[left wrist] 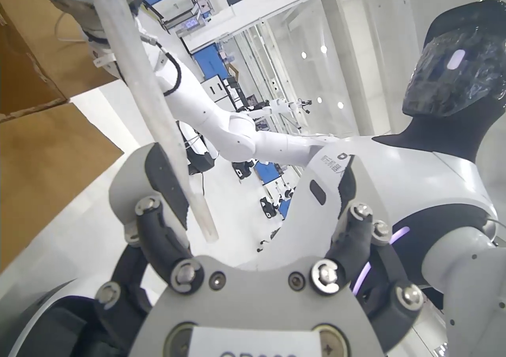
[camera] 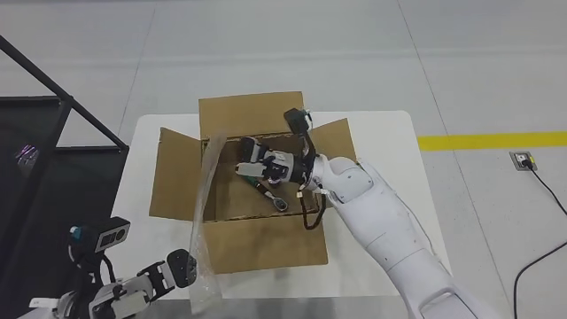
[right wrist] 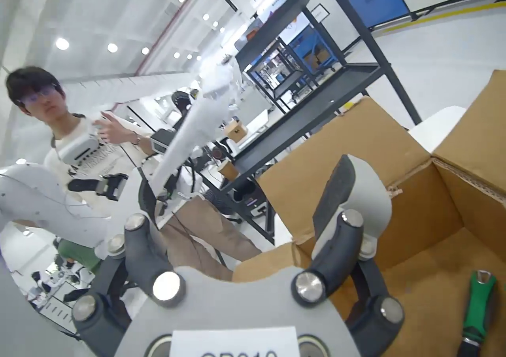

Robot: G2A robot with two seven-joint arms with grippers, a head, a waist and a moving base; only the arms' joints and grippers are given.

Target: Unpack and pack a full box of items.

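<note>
An open cardboard box (camera: 177,182) stands on the white table (camera: 390,142). My right gripper (camera: 252,159) is above it, open (right wrist: 245,176), with nothing between its fingers. Below it on the box floor lies a green-handled tool (right wrist: 478,307) (camera: 257,178) with a metal head (camera: 276,201). A long clear plastic sheet (camera: 205,221) stretches through the air above the box's left side and past its front edge. My left gripper (camera: 182,270) sits at the table's front left corner, open (left wrist: 253,165); the plastic sheet (left wrist: 158,97) leans against one finger pad (left wrist: 166,180).
All four box flaps are folded outward; the front flap (camera: 266,244) covers the table's near side. A black metal rack (camera: 35,142) stands close to the table's left edge. Bare table shows to the right of the box.
</note>
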